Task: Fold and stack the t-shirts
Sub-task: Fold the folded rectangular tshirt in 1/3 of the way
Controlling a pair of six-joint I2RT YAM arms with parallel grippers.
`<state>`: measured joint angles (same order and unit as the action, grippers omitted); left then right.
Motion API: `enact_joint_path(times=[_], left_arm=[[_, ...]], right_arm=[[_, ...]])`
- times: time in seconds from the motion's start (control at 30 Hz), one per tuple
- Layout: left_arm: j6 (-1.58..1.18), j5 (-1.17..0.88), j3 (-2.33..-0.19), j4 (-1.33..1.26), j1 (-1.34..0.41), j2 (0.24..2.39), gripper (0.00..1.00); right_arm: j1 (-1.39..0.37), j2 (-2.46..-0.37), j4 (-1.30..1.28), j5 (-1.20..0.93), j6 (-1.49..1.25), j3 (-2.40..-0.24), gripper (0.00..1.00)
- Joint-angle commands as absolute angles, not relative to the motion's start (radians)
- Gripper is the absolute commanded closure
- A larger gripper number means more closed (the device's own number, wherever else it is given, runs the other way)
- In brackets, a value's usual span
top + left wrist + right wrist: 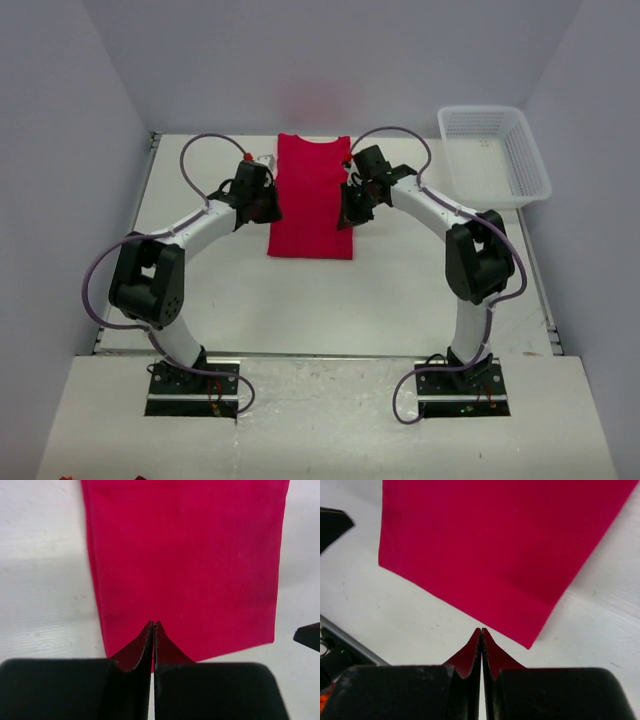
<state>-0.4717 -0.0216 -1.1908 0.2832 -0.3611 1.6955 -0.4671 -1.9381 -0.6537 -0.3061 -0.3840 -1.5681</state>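
On the white table the red t-shirt lies flat at the far centre, narrowed to a long strip with no sleeves showing. The left claw and right claw flank it, both clenched, apparently on nothing. For a clean crosswise fold they should open, pinch matching corners of one end and carry it level onto the other

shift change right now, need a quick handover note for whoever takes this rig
Left gripper: shut, holding nothing, tips over the t-shirt's left edge.
Right gripper: shut, holding nothing, tips just inside its right edge.
T-shirt: flat at far centre of the table, the only one in view.
Done: sides folded in, a long strip.
Left: fold it across its length, then stack.
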Motion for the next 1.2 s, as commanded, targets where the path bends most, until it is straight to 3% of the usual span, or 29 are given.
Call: enact_joint_path(times=[0.0, 0.3, 0.73, 1.17], left_arm=[[-0.503, -0.23, -1.158, 0.173, -0.347, 1.713, 1.0], [-0.479, -0.327, -1.242, 0.127, -0.285, 1.836, 1.0], [-0.463, -0.498, -1.492, 0.103, -0.178, 2.126, 1.0], [-0.506, -0.445, -1.376, 0.08, -0.156, 2.161, 1.0]], right_arm=[[-0.476, -1.956, -0.578, -0.445, -0.428, -1.562, 1.0], [-0.474, -2.066, -0.623, -0.46, -0.422, -1.644, 1.0], [-0.476, -2.086, -0.577, -0.469, -0.434, -1.565, 1.0], [-0.483, -2.108, -0.555, -0.425, -0.502, -1.47, 1.0]])
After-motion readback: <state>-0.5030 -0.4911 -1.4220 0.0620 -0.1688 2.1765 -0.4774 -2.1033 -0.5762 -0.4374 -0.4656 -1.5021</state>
